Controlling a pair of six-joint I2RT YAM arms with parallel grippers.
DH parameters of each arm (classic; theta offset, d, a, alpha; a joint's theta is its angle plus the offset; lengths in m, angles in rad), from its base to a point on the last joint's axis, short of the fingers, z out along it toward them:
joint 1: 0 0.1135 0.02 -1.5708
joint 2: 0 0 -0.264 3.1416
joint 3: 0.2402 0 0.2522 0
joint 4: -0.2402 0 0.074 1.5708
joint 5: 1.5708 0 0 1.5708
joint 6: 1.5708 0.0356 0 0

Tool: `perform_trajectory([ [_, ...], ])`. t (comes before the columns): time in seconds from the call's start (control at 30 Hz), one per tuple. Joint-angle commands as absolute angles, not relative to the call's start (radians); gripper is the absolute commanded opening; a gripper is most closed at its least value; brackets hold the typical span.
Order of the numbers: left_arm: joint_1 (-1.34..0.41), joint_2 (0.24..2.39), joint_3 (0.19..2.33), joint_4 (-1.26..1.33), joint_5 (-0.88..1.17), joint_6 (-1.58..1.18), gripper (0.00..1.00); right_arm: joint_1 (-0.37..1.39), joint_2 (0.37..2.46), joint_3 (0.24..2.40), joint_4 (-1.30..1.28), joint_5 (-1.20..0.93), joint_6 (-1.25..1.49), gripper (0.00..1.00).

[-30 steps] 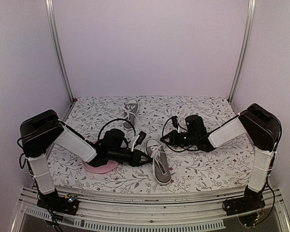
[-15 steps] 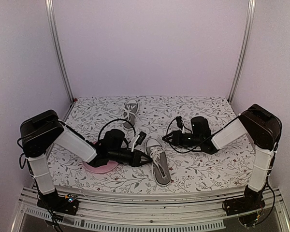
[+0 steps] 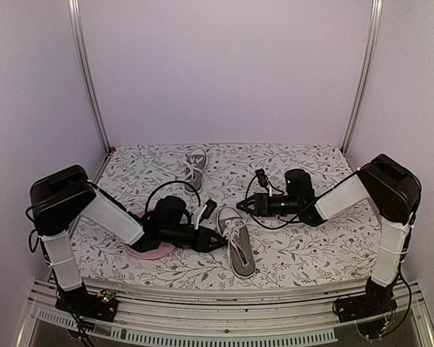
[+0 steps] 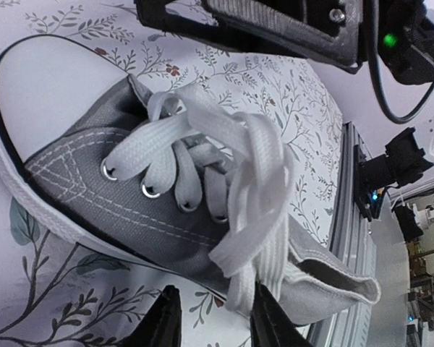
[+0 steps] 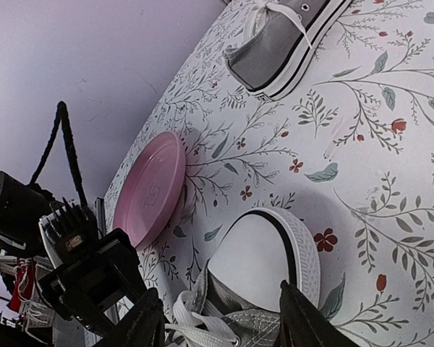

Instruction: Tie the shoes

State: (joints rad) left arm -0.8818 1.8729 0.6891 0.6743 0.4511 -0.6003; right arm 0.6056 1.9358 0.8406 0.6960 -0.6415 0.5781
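Observation:
The near grey shoe (image 3: 239, 249) lies toe away from the arms, its white laces (image 4: 231, 181) crossed in a loose bundle over the tongue. My left gripper (image 3: 218, 243) is low at its left side and open (image 4: 215, 322); a lace end hangs between the fingers, against the right finger (image 4: 271, 318). My right gripper (image 3: 241, 206) hovers just beyond the white toe cap (image 5: 267, 253), open (image 5: 224, 322) and holding nothing. The second shoe (image 3: 195, 165) lies at the back of the table (image 5: 282, 43).
A round pink plate (image 3: 146, 249) lies under my left forearm, left of the near shoe (image 5: 148, 188). The flowered tablecloth (image 3: 311, 246) ends at the metal front rail (image 3: 224, 293). Upright frame posts (image 3: 87, 79) stand at both back corners.
Both grippers were shut a second ago and now stand with jaws apart. The right gripper has let go of the lace and shifted slightly left; the left arm has barely moved.

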Motion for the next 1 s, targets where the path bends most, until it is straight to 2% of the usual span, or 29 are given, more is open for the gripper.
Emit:
perform_trajectory([
  [0.0, -0.892, 1.833, 0.671, 0.704, 0.423, -0.603, 0.32, 0.617, 1.967, 0.86, 0.66, -0.674, 0.539, 0.54],
  [0.13, -0.892, 1.824, 0.669, 0.712, 0.409, -0.606, 0.33, 0.621, 1.98, 0.858, 0.658, -0.682, 0.537, 0.54],
  [0.23, -0.893, 1.824, 0.669, 0.726, 0.41, -0.609, 0.24, 0.626, 1.986, 0.861, 0.654, -0.683, 0.536, 0.52],
  [0.3, -0.891, 1.825, 0.669, 0.727, 0.411, -0.609, 0.22, 0.627, 1.988, 0.861, 0.65, -0.687, 0.533, 0.5],
  [0.33, -0.892, 1.826, 0.669, 0.727, 0.413, -0.61, 0.21, 0.627, 1.988, 0.859, 0.647, -0.688, 0.531, 0.49],
  [0.5, -0.892, 1.828, 0.67, 0.729, 0.417, -0.611, 0.02, 0.628, 1.976, 0.852, 0.64, -0.699, 0.523, 0.39],
  [0.7, -0.892, 1.833, 0.672, 0.732, 0.426, -0.611, 0.0, 0.627, 1.967, 0.839, 0.641, -0.72, 0.52, 0.26],
  [0.73, -0.891, 1.835, 0.671, 0.732, 0.426, -0.611, 0.0, 0.627, 1.965, 0.837, 0.641, -0.726, 0.519, 0.25],
  [0.87, -0.892, 1.833, 0.667, 0.735, 0.429, -0.611, 0.0, 0.627, 1.958, 0.819, 0.639, -0.72, 0.513, 0.39],
  [0.97, -0.892, 1.834, 0.667, 0.736, 0.43, -0.611, 0.0, 0.627, 1.959, 0.81, 0.638, -0.719, 0.509, 0.41],
])
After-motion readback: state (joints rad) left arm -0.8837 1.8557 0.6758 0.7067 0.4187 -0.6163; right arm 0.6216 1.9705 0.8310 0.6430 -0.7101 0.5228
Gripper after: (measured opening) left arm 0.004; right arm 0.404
